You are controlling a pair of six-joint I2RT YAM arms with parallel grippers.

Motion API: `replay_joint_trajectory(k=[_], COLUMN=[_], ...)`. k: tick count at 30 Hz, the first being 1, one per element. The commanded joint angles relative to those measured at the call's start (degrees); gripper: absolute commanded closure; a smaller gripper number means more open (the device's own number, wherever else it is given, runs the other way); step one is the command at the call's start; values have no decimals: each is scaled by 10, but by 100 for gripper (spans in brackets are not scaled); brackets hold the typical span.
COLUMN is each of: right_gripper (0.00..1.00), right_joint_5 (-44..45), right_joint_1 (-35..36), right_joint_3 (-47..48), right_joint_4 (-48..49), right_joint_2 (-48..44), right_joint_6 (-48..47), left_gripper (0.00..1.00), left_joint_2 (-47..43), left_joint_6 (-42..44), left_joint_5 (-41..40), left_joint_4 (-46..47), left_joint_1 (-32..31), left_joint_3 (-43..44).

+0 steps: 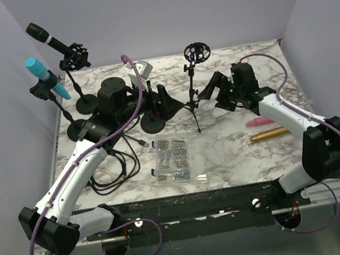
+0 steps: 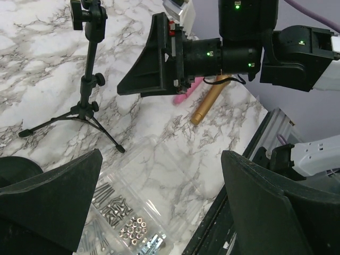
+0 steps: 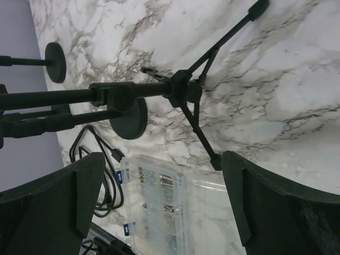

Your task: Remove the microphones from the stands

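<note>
Both jaws spread wide, holding nothing — black microphone (image 1: 51, 40) sits in its stand (image 1: 75, 57).

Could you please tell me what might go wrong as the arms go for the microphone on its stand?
The tripod stand sits between the left end effector and right end effector, both open; a sweep could tip it.
The black microphone and blue microphone are mounted close together at far left; reaching one may knock the other.
The black cable beside the left arm could snag.
</note>
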Motion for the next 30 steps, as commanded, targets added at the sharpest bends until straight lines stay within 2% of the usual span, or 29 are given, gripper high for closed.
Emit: replay_joint_trajectory(k=[1,6,12,14,17,21,26,28,30], right_gripper=[0,0,0,0,0,1,9,26,31], right_joint_5=[-27,-19,-82,-121,-209,-256,-304,-313,-332], right_joint_1=[17,19,9,-11,-46,-57,-65,-69,-71], right_joint_3=[31,37,102,93,48,-1,-46,-65,-71], right_joint_4=[14,31,34,79,215,326,437,484,515], right_joint_2=[34,26,65,68,63,70,113,131,156], right_joint_6=[3,-9,-24,3,72,118,186,219,249], left_gripper=[2,1,1,1,1,2,1,1,2], left_joint_2=[1,-2,-2,-7,-2,2,11,19,20], left_joint_6=[13,16,21,22,28,24,21,13,7], left_joint_5=[-12,-14,-19,-23,-34,-20,-18,-1,8], left_joint_4=[-2,-3,-9,-4,-10,-9,-7,-5,2], left_joint_1=[-2,-1,-1,-1,0,-1,-1,-1,-1], left_joint_3=[1,1,5,-1,1,4,4,6,2])
